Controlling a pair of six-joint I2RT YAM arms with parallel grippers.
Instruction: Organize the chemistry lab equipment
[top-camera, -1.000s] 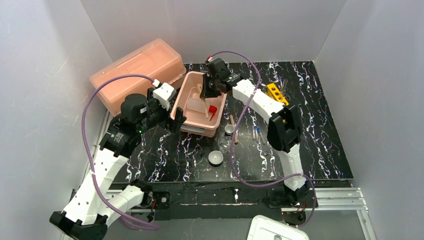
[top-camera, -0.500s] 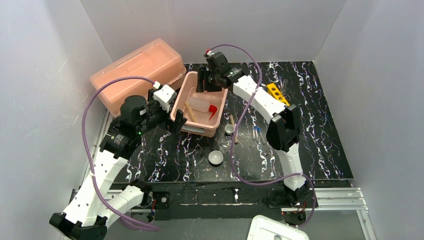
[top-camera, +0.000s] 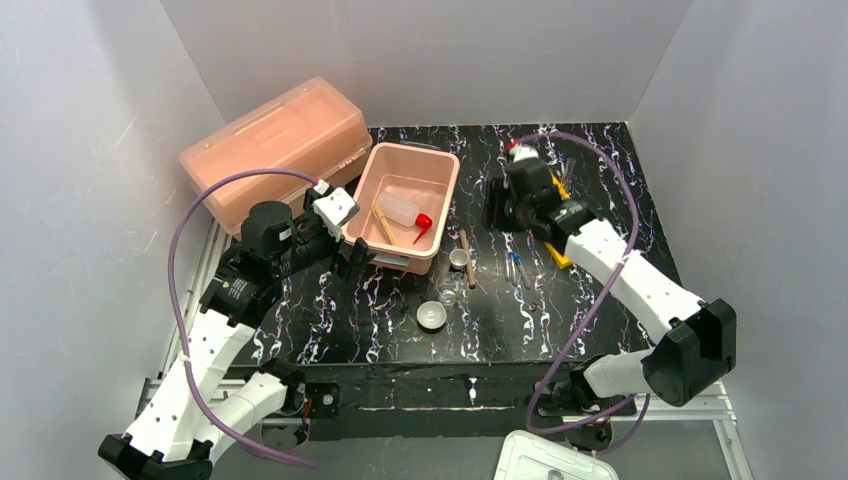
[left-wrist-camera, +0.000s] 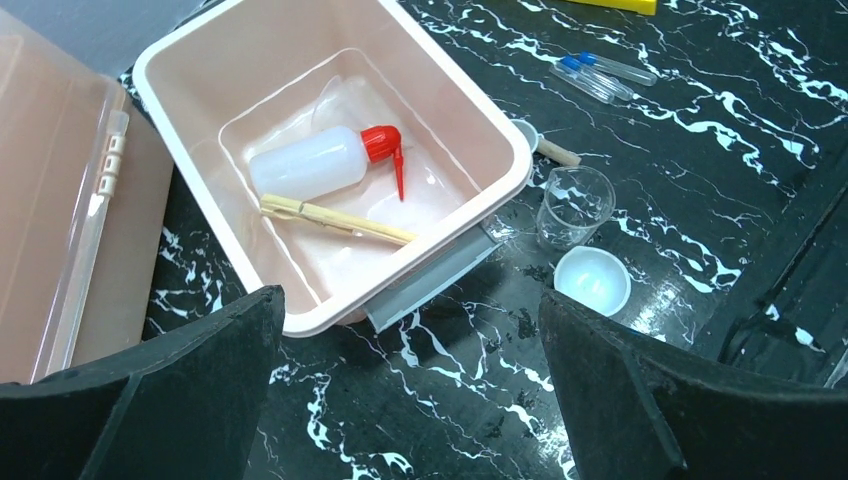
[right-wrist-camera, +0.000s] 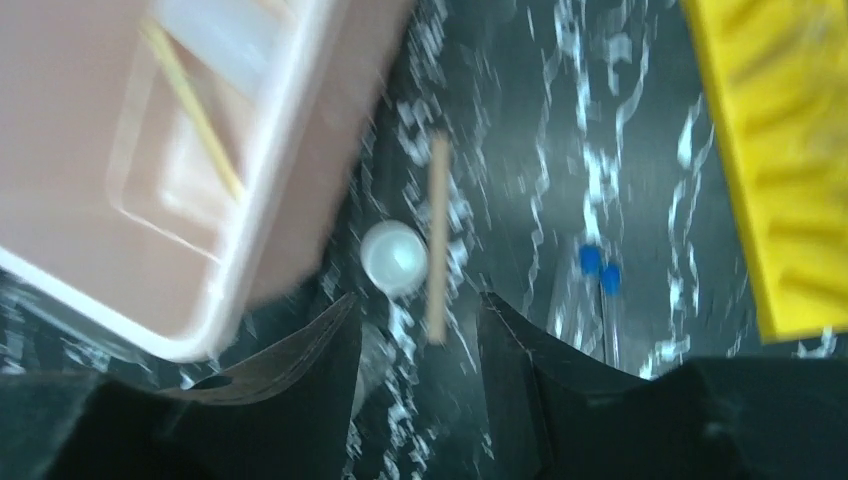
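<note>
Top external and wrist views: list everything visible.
Pink lidded box: 1, pink, far left.
Pink rectangular tub: 1, pink, beside box.
White squeeze bottle: 1, white, red spout, in tub.
Wooden sticks: 2, tan, in tub and beside it.
Small clear beaker: 1, clear, before tub.
Round white dish: 1, white, nearest arms.
Round cup: 1, pale, by loose stick.
Thin blue-capped tubes: 2, clear, mid-table.
Yellow holed rack: 1, yellow, right of tub.
Left gripper: open, by tub.
Right gripper: open, empty.

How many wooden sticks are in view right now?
2. One wooden stick lies in the pink tub beside the squeeze bottle; the other stick lies on the table just right of the tub. Others may be hidden.
</note>
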